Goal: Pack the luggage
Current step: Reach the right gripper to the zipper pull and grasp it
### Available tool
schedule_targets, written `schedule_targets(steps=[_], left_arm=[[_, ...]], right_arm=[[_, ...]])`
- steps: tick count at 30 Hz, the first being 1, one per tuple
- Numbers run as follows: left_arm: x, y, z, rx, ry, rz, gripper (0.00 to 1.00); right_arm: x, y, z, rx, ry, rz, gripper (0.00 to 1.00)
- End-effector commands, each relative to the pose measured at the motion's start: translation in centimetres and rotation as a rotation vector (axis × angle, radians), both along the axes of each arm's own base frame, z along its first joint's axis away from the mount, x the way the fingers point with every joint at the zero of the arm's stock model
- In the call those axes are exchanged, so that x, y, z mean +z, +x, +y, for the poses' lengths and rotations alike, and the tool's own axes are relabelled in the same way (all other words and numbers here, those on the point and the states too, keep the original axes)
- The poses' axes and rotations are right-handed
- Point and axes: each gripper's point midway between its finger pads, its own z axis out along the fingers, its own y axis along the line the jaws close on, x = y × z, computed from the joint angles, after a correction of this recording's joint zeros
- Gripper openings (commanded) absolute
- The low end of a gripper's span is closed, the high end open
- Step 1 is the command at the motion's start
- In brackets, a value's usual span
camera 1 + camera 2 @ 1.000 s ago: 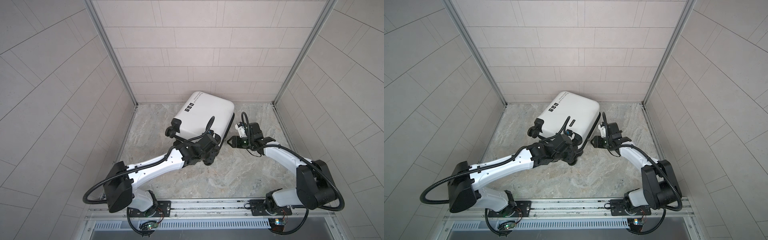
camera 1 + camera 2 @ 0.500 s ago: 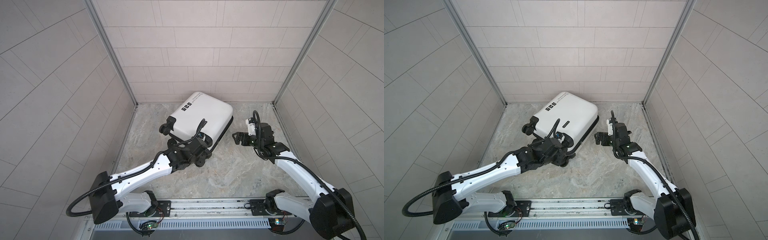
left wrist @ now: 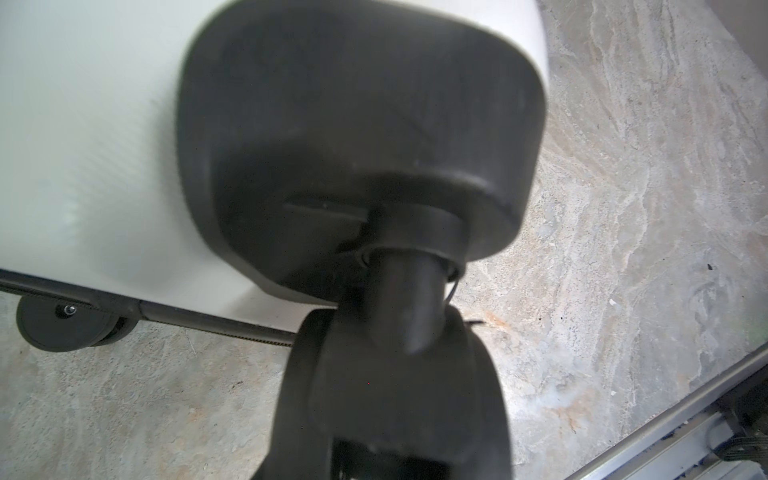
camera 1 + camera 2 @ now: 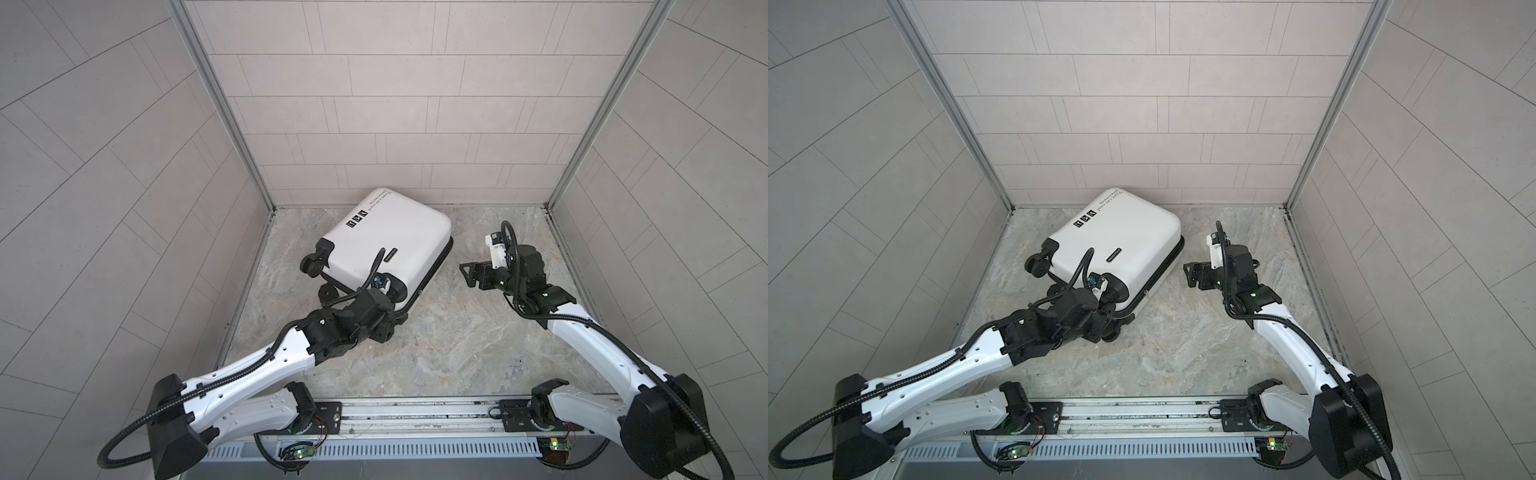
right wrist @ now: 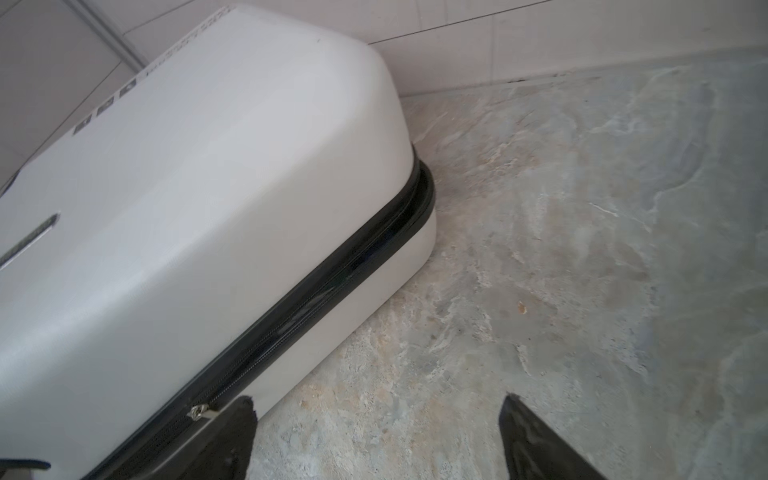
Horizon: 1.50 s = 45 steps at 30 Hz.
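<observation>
Left wrist view hides the fingers of the left gripper point(image 4: 388, 326), which seems clamped on 1 corner wheel point(image 3: 390, 386). The right gripper point(image 5: 374, 440) has its jaws apart, empty, beside the zipper pull point(image 5: 201, 411). The closed luggage point(image 4: 390, 245) lies flat on the floor point(image 4: 457, 353) near the back wall point(image 4: 407, 124). Such a wheel likely swivels, so the case may pivot or slip.

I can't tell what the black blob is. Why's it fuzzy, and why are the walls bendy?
Left wrist view: it's a wheel mount on the luggage, too close to the lens, so blurred. Right wrist view: the zipper looks fairly sharp. Both top views: the wide lens curves lines on the side wall.
</observation>
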Motion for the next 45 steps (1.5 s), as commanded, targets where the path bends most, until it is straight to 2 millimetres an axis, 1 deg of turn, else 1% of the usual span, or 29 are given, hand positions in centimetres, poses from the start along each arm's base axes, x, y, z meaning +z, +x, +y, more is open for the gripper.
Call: schedule_targets(steps=[1,3,5,6,9,11,14,16,20,24,29,31,34,37,45], left_arm=[[2.5,2.4,1.9,0.182,-0.071,-0.111,0.0],[2.1,2.3,2.0,0.19,-0.073,-0.105,0.0],[2.0,2.3,2.1,0.197,-0.083,-0.105,0.0],[1.8,2.2,2.1,0.198,-0.087,-0.102,0.0],[1.5,2.2,2.0,0.199,-0.096,-0.09,0.0],[1.2,2.1,1.9,0.199,-0.098,-0.083,0.0],[0.9,2.0,1.8,0.197,-0.099,-0.071,0.0],[0.8,2.0,1.8,0.196,-0.1,-0.068,0.0],[0.9,1.9,1.8,0.197,-0.105,-0.07,0.0],[1.0,1.9,1.9,0.2,-0.108,-0.071,0.0],[1.0,2.0,1.8,0.2,-0.112,-0.069,0.0],[0.9,1.9,1.8,0.199,-0.111,-0.065,0.0],[0.8,1.9,1.8,0.198,-0.11,-0.064,0.0],[0.8,1.9,1.8,0.2,-0.111,-0.062,0.0],[0.8,1.9,1.7,0.201,-0.113,-0.06,0.0]], right_arm=[[1.3,-1.2,3.6,0.147,0.027,-0.128,0.85],[1.2,-2.5,5.8,0.237,-0.004,-0.194,0.84],[0.4,-3.4,7.5,0.303,-0.05,-0.222,0.84],[-0.1,-3.9,8.4,0.342,-0.069,-0.221,0.83],[-1.6,-4.7,10.3,0.435,-0.093,-0.189,0.82],[-2.8,-4.7,10.8,0.456,-0.108,-0.17,0.8],[-4.0,-4.4,11.6,0.483,-0.111,-0.151,0.72],[-4.7,-4.2,12.2,0.506,-0.112,-0.131,0.69],[-6.0,-3.5,13.0,0.528,-0.114,-0.107,0.67],[-6.4,-3.1,13.7,0.546,-0.102,-0.108,0.63],[-7.2,-2.4,13.7,0.539,-0.107,-0.098,0.6],[-7.1,-2.2,13.8,0.538,-0.099,-0.102,0.58],[-7.1,-2.0,14.1,0.547,-0.087,-0.103,0.51],[-7.0,-2.0,14.3,0.555,-0.078,-0.103,0.47],[-6.1,-2.1,14.7,0.569,-0.044,-0.114,0.3]])
